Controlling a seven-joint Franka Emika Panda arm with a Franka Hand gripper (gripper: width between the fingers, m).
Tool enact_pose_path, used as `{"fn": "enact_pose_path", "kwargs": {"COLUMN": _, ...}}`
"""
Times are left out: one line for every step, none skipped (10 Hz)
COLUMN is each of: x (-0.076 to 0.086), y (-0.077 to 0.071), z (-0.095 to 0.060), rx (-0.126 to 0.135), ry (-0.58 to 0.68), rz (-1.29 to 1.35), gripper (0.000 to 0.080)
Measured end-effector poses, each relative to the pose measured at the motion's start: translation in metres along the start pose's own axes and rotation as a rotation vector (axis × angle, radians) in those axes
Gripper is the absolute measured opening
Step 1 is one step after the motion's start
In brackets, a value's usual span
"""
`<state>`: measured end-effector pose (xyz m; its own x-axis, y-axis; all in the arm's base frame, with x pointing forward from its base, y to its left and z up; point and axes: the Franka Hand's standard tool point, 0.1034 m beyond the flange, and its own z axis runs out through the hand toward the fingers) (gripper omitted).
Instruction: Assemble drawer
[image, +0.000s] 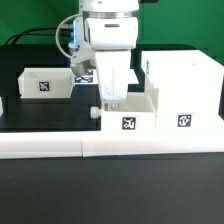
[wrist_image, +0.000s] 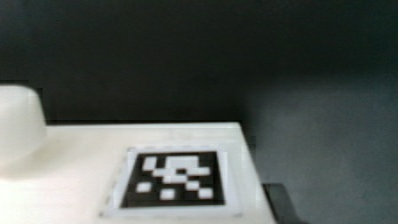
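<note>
Drawer tray (image: 148, 120) directly beneath gripper (image: 112, 99), which sits at its far wall, housing (image: 186, 82) just beside on exterior view's right (grip state: cannot tell, tips hidden).

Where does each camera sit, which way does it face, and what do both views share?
Exterior view: off the arm, slightly above, looking across the black table; shows the white robot arm with its hand at the small white open-topped plastic tray.
Wrist view: on the wrist, looking down at a white surface bearing a black-and-white square tag; no hand clearly visible.
Shared: the black table; which tagged part the wrist sees is unclear.
</note>
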<state>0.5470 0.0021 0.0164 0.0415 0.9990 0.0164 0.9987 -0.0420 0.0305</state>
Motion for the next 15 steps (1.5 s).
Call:
{"fn": "enact_pose_path", "kwargs": {"x": -0.0003, "y": -0.001, "z": 0.0008, "rx": 0.004, "ry": -0.001, "rz": -0.005, "gripper": 0.0044}}
{"fn": "enact_pose_path", "kwargs": {"x": -0.0014, "y": -0.0014, "z": 0.0012, "rx": 0.006, "ry": -0.002, "rz": -0.002, "gripper": 0.0044}}
{"fn": "enact_pose_path", "kwargs": {"x": -0.0018, "y": -0.0014, "z": 0.0012, "rx": 0.006, "ry": -0.002, "rz": -0.001, "gripper": 0.0044}}
{"fn": "enact_pose_path", "kwargs": {"x": -0.002, "y": -0.0014, "z": 0.0012, "rx": 0.006, "ry": -0.002, "rz": -0.001, "gripper": 0.0044}}
{"fn": "enact_pose_path", "kwargs": {"x": -0.002, "y": -0.0013, "z": 0.0012, "rx": 0.006, "ry": -0.002, "rz": -0.001, "gripper": 0.0044}}
{"fn": "enact_pose_path", "kwargs": {"x": -0.0015, "y": -0.0014, "z": 0.0012, "rx": 0.006, "ry": -0.002, "rz": -0.001, "gripper": 0.0044}}
{"fn": "enact_pose_path", "kwargs": {"x": 0.0003, "y": -0.0017, "z": 0.0013, "rx": 0.007, "ry": -0.001, "rz": 0.001, "gripper": 0.0044}}
{"fn": "enact_pose_path", "kwargs": {"x": 0.0015, "y": -0.0018, "z": 0.0013, "rx": 0.007, "ry": -0.001, "rz": 0.002, "gripper": 0.0044}}
{"fn": "enact_pose_path", "kwargs": {"x": 0.0014, "y": -0.0018, "z": 0.0014, "rx": 0.005, "ry": -0.001, "rz": 0.003, "gripper": 0.0044}}
{"fn": "enact_pose_path", "kwargs": {"x": 0.0011, "y": -0.0018, "z": 0.0015, "rx": 0.005, "ry": -0.001, "rz": 0.003, "gripper": 0.0044}}
{"fn": "enact_pose_path", "kwargs": {"x": 0.001, "y": -0.0018, "z": 0.0015, "rx": 0.005, "ry": -0.001, "rz": 0.003, "gripper": 0.0044}}
{"fn": "enact_pose_path", "kwargs": {"x": 0.0011, "y": -0.0024, "z": 0.002, "rx": 0.005, "ry": -0.001, "rz": -0.004, "gripper": 0.0044}}
{"fn": "enact_pose_path", "kwargs": {"x": 0.0014, "y": -0.0036, "z": 0.0034, "rx": 0.006, "ry": 0.0, "rz": -0.016, "gripper": 0.0044}}
{"fn": "enact_pose_path", "kwargs": {"x": 0.0046, "y": -0.003, "z": 0.0031, "rx": 0.009, "ry": -0.002, "rz": -0.027, "gripper": 0.0044}}
{"fn": "enact_pose_path", "kwargs": {"x": 0.008, "y": -0.0021, "z": 0.0031, "rx": 0.02, "ry": -0.007, "rz": -0.049, "gripper": 0.0044}}
